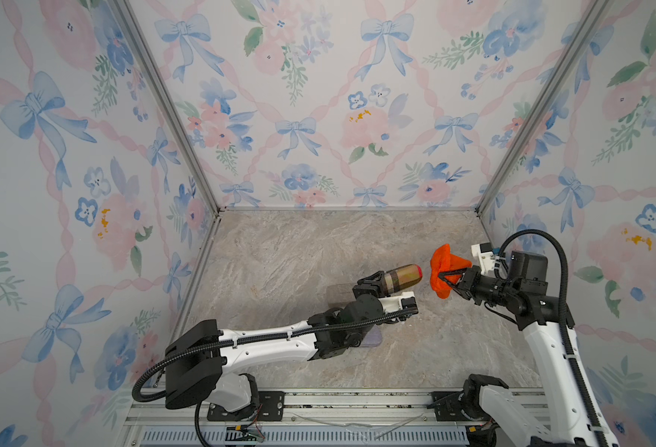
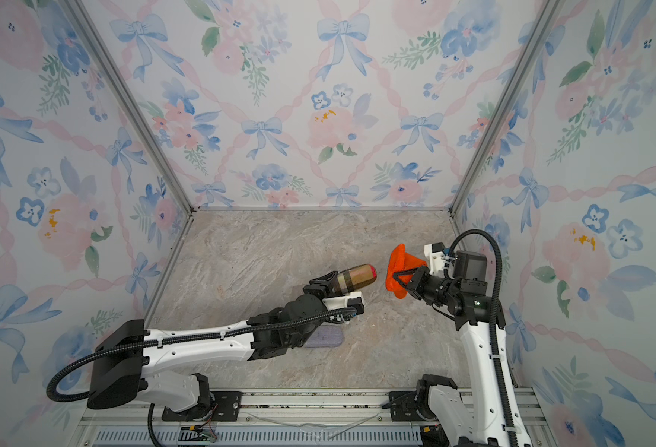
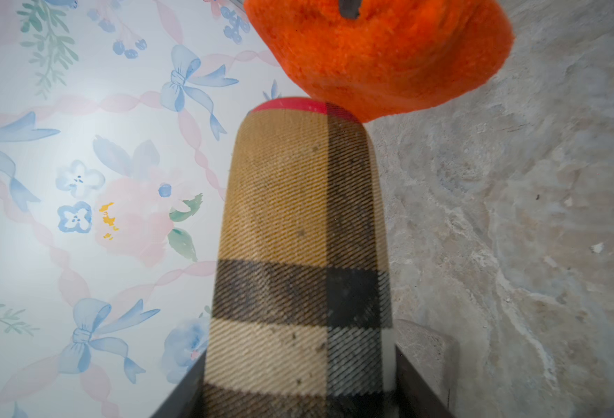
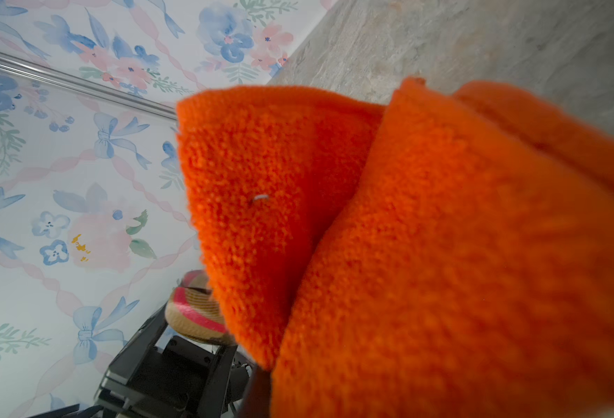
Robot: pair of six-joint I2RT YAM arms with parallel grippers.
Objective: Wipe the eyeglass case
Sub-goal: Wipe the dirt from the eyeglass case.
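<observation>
Presently, above the marbled bench (image 1: pixel 280 251) and toward its right edge, the left hand (image 1: pixel 380 283) is clenched on one end of the plaid eyeglass case (image 1: pixel 402 278), holding it lifted and roughly level. Just beside the case's red far end, the right hand (image 1: pixel 448 275) grips a bunched orange cloth (image 1: pixel 439 260).

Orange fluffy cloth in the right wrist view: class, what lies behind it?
The rounded, red-striped end of the tan plaid fabric eyeglass case peeks past the edge of the orange fluffy cloth. The rest of the case's length is covered by the cloth.
</observation>
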